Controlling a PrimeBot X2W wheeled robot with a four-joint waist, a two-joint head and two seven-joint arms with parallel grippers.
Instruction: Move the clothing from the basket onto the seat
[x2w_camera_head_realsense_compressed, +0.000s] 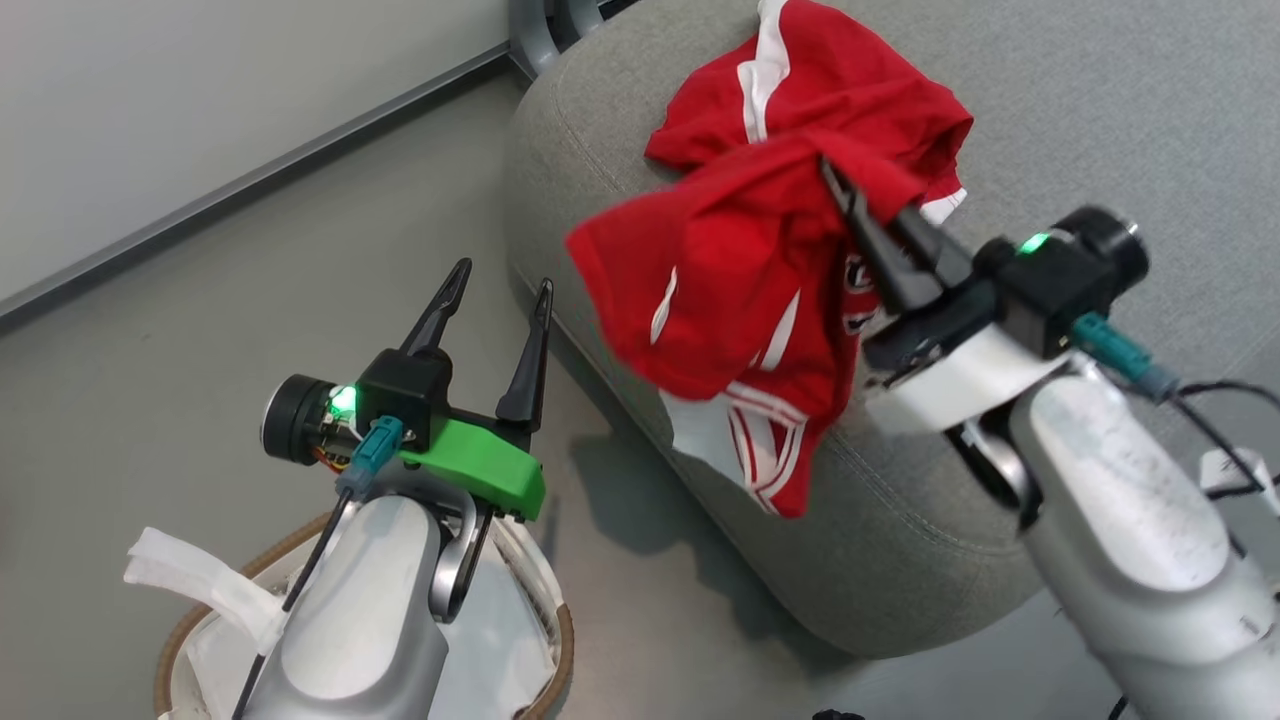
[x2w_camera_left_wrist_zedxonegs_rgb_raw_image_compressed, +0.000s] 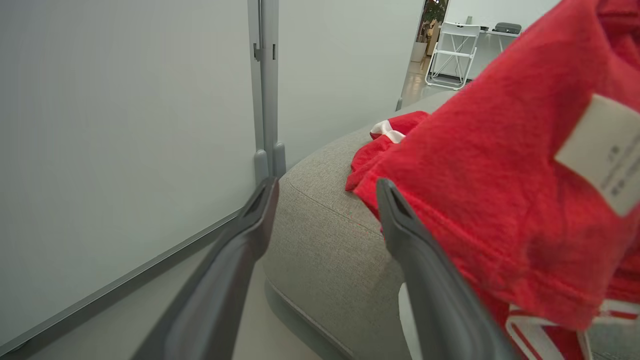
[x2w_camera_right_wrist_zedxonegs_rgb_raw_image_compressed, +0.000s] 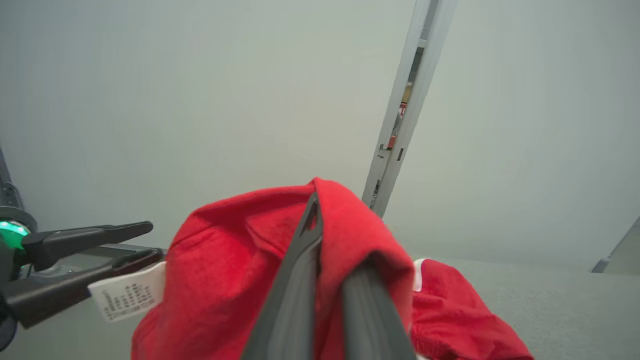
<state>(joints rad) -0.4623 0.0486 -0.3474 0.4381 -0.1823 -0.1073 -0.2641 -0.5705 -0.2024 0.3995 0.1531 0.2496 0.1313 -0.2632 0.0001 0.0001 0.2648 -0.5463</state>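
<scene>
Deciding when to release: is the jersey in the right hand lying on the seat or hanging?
Hanging. The shut right hand holds the jersey bunched, draped down past the seat front edge; contact underneath, cannot tell.

Pale grey-green wall panels (x2w_camera_head_realsense_compressed: 150, 90) run along a smooth grey floor (x2w_camera_head_realsense_compressed: 200, 330), with a darker grey skirting strip (x2w_camera_head_realsense_compressed: 250, 180) where the two meet. A vertical grey metal post (x2w_camera_left_wrist_zedxonegs_rgb_raw_image_compressed: 265, 90) joins two panels and ends in rounded feet at the floor. Far off, past the panels, stand a white folding chair (x2w_camera_left_wrist_zedxonegs_rgb_raw_image_compressed: 452, 55), a leafy plant (x2w_camera_left_wrist_zedxonegs_rgb_raw_image_compressed: 432, 12) and a dark grey case (x2w_camera_left_wrist_zedxonegs_rgb_raw_image_compressed: 507, 27) on a white counter (x2w_camera_left_wrist_zedxonegs_rgb_raw_image_compressed: 492, 34).
</scene>
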